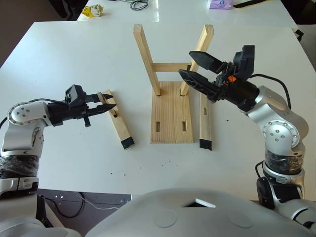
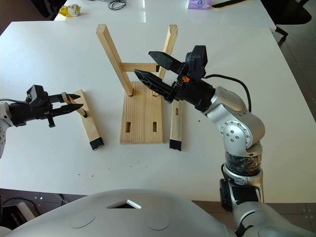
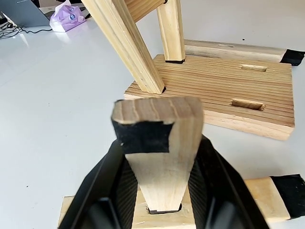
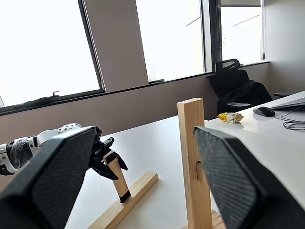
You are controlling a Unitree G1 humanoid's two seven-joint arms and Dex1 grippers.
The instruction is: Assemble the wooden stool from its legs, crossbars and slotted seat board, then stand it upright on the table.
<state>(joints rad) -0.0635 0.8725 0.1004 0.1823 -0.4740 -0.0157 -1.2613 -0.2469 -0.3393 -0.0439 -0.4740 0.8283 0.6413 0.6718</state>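
Observation:
The slotted seat board [image 1: 171, 118] lies flat mid-table. Two legs [image 1: 146, 59] [image 1: 199, 49] stand in its far slots, joined by a crossbar [image 1: 168, 67]. My right gripper [image 1: 186, 63] is open, its fingertips short of the right upright leg. A third leg [image 1: 205, 123] lies along the board's right edge. A fourth leg [image 1: 120, 124] lies left of the board. A short crossbar [image 3: 159, 152] stands in its slot, and my left gripper [image 1: 101, 105] is shut on it.
The white table [image 1: 59, 59] has bare room at the far left and along the front edge. On a second table behind lie a yellow item [image 1: 93, 10], a purple pack [image 1: 220, 4] and cables. An office chair [image 4: 228, 71] stands by the windows.

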